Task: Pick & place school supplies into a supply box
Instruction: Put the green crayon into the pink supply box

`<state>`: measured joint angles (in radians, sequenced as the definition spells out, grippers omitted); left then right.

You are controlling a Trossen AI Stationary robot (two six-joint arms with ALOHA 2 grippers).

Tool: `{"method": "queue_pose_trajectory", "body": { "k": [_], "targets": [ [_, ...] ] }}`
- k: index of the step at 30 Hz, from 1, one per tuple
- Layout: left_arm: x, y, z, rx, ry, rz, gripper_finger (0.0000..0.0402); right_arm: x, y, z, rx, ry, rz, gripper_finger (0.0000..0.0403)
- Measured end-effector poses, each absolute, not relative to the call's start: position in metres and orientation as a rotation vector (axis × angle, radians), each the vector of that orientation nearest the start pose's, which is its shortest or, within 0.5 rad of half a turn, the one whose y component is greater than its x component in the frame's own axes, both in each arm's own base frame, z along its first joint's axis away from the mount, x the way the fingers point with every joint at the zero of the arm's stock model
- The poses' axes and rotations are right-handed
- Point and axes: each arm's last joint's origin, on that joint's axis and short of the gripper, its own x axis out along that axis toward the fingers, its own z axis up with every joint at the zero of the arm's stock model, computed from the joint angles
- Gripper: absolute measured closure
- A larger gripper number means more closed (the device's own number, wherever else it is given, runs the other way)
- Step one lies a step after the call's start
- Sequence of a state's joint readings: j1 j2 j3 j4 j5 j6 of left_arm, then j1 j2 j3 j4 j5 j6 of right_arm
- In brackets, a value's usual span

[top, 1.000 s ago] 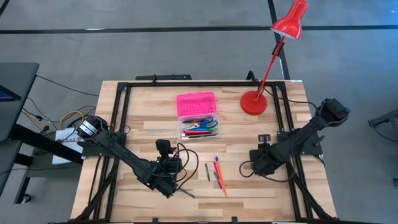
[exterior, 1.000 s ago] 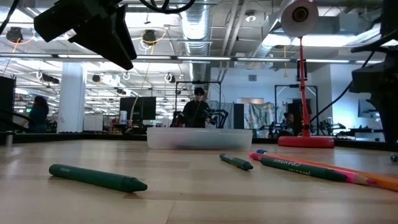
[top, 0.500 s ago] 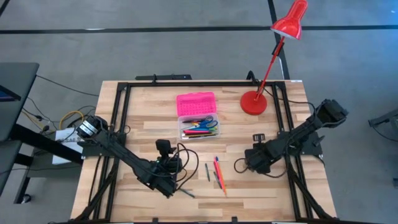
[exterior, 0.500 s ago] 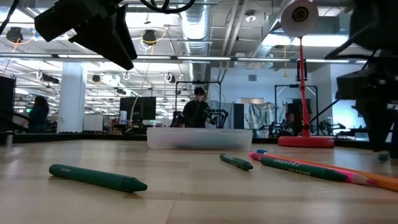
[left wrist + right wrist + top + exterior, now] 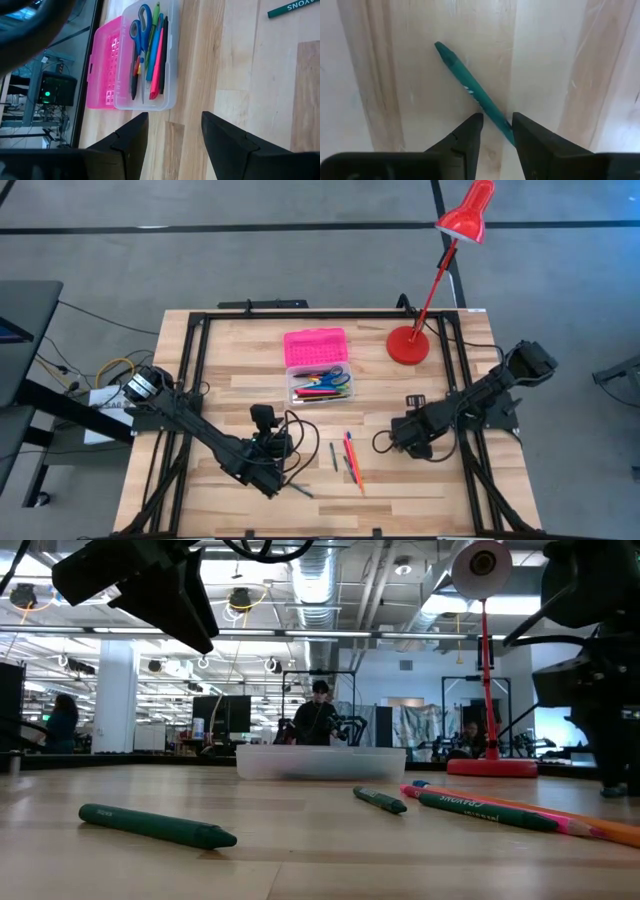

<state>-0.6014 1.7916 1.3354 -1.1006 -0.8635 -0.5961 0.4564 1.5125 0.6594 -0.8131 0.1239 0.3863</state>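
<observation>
Overall, the worktop (image 5: 200,380) carried the supply box (image 5: 320,385) toward its far edge at the middle, clear base open and part-filled with pens and scissors (image 5: 138,30). A few pens (image 5: 350,460) lay loose near the front edge. The left gripper (image 5: 172,132) waited, fingers apart, near the front-left. The right gripper (image 5: 495,131), slightly open and empty, straddled a green crayon (image 5: 472,92). Judged step: reaching; next, descend and close squarely. Compared with a second before, the right arm had moved inward toward the pens.
</observation>
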Motion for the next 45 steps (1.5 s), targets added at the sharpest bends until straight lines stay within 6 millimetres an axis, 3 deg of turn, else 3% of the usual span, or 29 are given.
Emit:
{"method": "queue_pose_trajectory", "body": {
  "k": [11,28,45],
  "targets": [
    [0.281,-0.166,0.220,0.505,1.022,0.505,0.0223,0.183,0.087,0.126,-0.083,1.608,-0.099,0.0330],
    [0.280,-0.167,0.219,0.471,1.052,0.484,0.0223,0.197,0.098,0.134,0.115,1.553,-0.125,0.0331],
    [0.280,-0.168,0.219,0.460,1.070,0.467,0.0223,0.201,0.101,0.134,0.154,1.515,-0.138,0.0331]
  ]
}}
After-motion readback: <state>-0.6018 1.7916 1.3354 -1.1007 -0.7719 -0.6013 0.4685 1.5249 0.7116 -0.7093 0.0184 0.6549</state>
